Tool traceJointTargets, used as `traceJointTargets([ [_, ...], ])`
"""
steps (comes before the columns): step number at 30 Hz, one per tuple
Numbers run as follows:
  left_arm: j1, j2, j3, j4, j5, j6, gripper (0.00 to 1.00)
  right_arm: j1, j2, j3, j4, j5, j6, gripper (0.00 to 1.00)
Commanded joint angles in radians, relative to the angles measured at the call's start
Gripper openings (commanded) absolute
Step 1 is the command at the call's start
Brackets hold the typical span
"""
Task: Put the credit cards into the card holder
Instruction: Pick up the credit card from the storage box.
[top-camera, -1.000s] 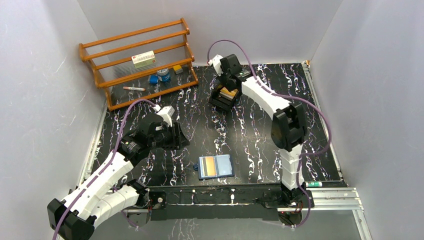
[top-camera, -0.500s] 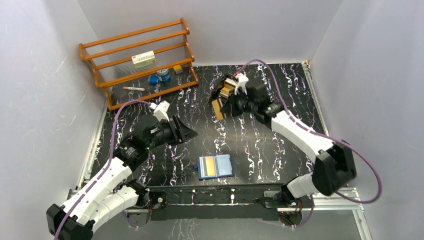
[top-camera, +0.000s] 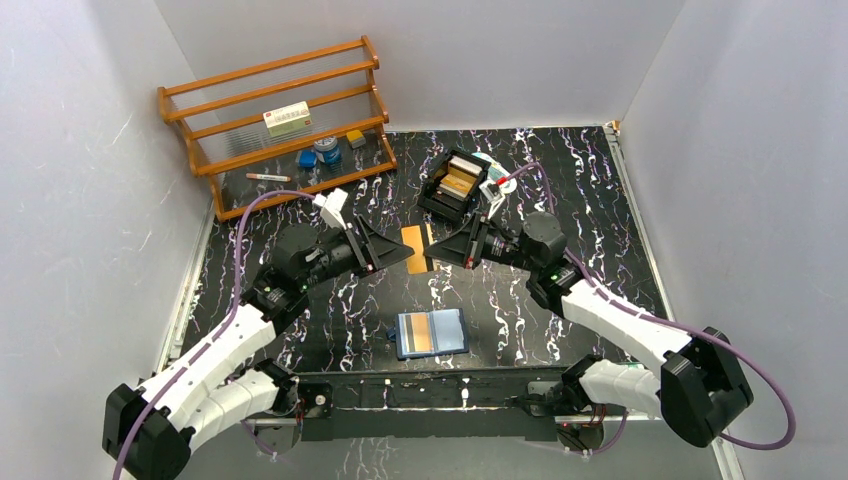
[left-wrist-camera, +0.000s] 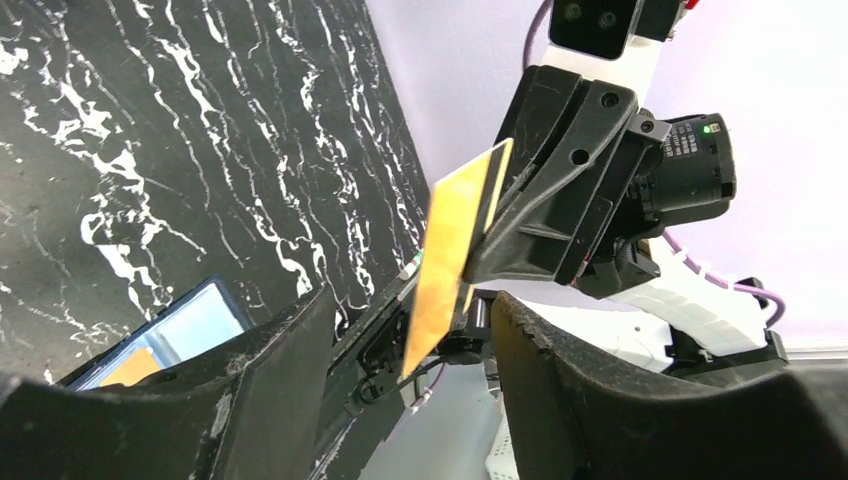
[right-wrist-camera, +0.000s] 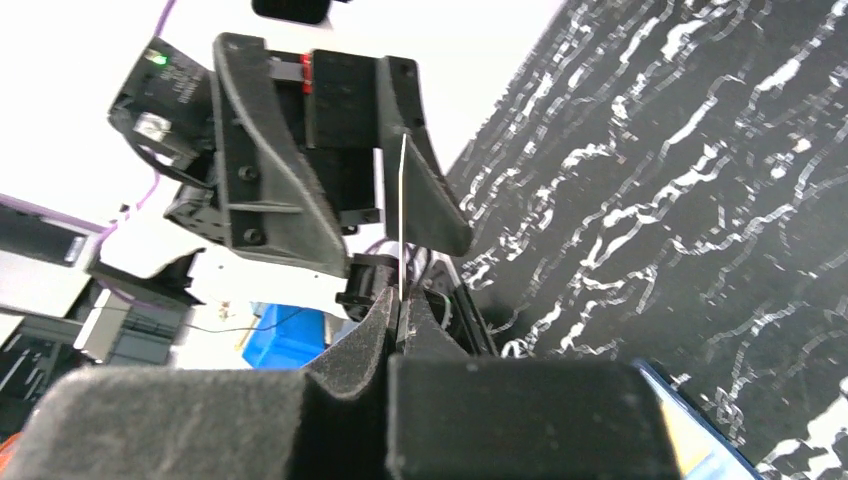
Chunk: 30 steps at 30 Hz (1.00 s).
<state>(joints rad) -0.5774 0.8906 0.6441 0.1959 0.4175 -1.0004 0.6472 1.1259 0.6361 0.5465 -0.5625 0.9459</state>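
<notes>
Our right gripper (top-camera: 438, 252) pinched one credit card (left-wrist-camera: 455, 250) upright, just ahead of the left gripper (left-wrist-camera: 408, 325), whose fingers stood spread to either side of it.

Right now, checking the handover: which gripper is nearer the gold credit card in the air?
Right. The right gripper is shut on one edge of the gold credit card; the left gripper is open, facing its free end.

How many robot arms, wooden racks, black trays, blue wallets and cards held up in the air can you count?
Robot arms: 2
Wooden rack: 1
Black tray: 1
Navy card holder: 1
Gold card held in the air: 1
Total: 6
</notes>
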Motion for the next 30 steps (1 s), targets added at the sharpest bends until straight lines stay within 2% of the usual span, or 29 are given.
traceJointTargets([
  [1, 0.000, -0.009, 0.000, 0.122, 0.040, -0.040, 0.55, 0.012, -0.029, -0.013, 0.181, -0.032, 0.088, 0.00],
  [5, 0.000, -0.002, -0.007, 0.144, 0.055, -0.049, 0.48, 0.017, -0.022, -0.017, 0.173, -0.042, 0.093, 0.00],
  [7, -0.001, 0.004, -0.011, 0.157, 0.064, -0.051, 0.31, 0.020, -0.013, -0.019, 0.153, -0.038, 0.087, 0.01],
  [9, 0.000, 0.012, -0.004, 0.135, 0.070, -0.041, 0.07, 0.023, -0.006, -0.026, 0.134, -0.038, 0.084, 0.04],
  [10, 0.000, 0.013, -0.002, 0.124, 0.073, -0.029, 0.00, 0.024, -0.005, -0.032, 0.115, -0.035, 0.082, 0.07],
  [14, 0.001, 0.011, -0.016, 0.076, 0.065, -0.013, 0.00, 0.029, -0.035, -0.050, 0.004, 0.019, 0.049, 0.25],
  [17, -0.001, 0.010, -0.019, -0.002, 0.034, 0.009, 0.00, 0.028, -0.069, -0.031, -0.169, 0.087, -0.020, 0.39],
  [20, 0.000, 0.009, -0.043, -0.042, 0.021, 0.013, 0.00, 0.028, -0.099, -0.009, -0.352, 0.167, -0.086, 0.48],
  [27, -0.005, 0.057, -0.109, -0.086, 0.039, -0.057, 0.00, 0.031, -0.108, -0.014, -0.651, 0.327, -0.187, 0.55],
  [30, -0.023, 0.087, -0.141, -0.087, 0.031, -0.082, 0.00, 0.034, -0.100, -0.045, -0.686, 0.347, -0.197, 0.55],
])
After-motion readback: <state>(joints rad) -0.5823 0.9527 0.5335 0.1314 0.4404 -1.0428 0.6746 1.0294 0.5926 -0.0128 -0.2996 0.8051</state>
